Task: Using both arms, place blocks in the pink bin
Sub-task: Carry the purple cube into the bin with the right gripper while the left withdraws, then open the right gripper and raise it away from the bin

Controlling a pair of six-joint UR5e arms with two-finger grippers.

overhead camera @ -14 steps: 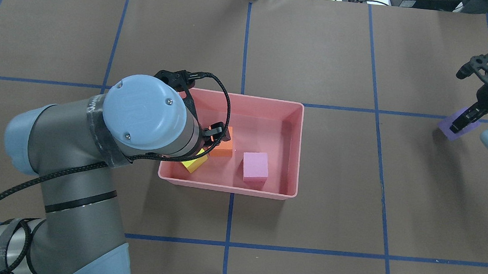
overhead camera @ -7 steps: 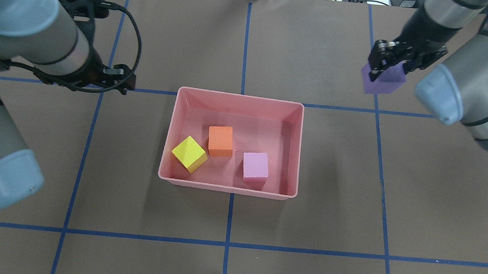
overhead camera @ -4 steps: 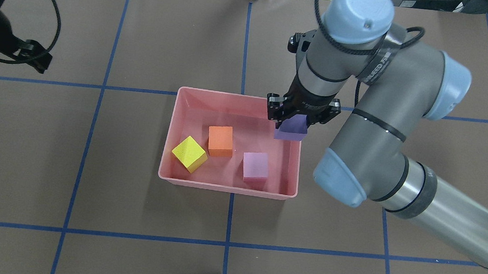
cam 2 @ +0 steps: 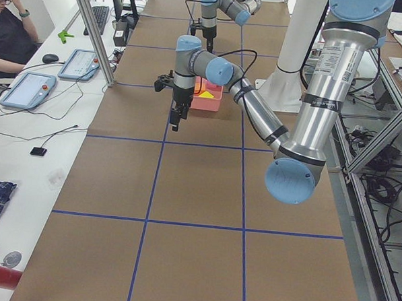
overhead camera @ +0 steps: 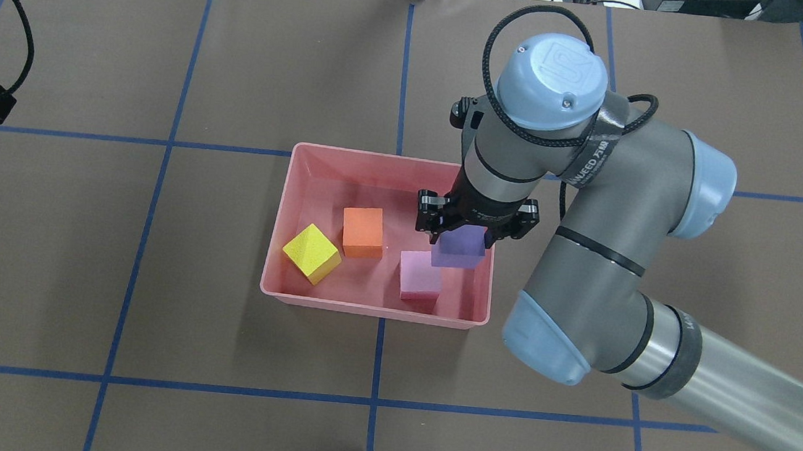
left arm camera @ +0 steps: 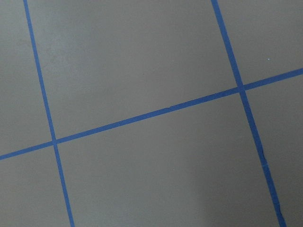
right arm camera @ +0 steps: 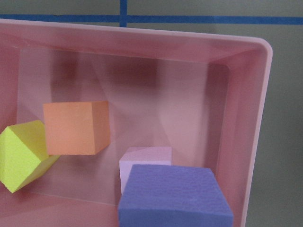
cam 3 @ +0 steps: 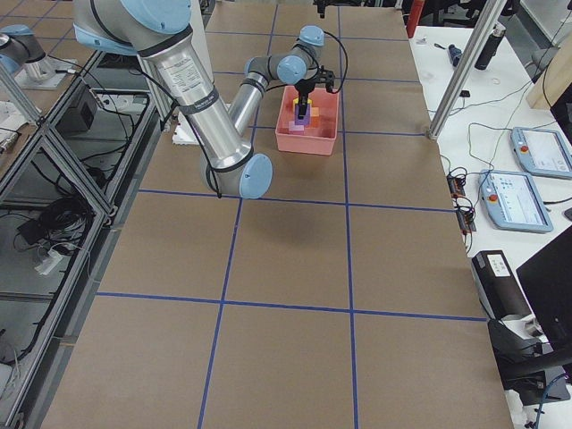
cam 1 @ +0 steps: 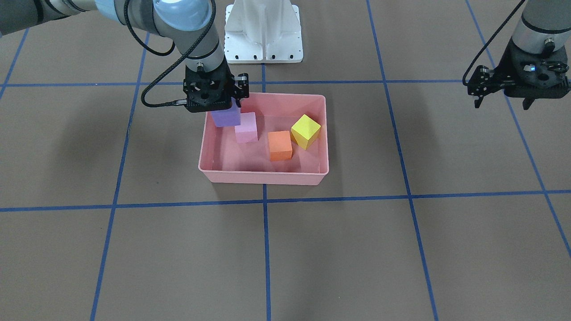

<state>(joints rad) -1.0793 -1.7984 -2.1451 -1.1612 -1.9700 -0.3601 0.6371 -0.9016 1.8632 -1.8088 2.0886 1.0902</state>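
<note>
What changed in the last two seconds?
The right gripper picked the purple block off the table and carried it left, over the pink bin, still gripped. The left gripper pulled out of the bin, away to its side. The orange block, yellow block and pink block stayed put.

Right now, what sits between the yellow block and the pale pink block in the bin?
The orange block, a little off their line, as the overhead view shows.
</note>
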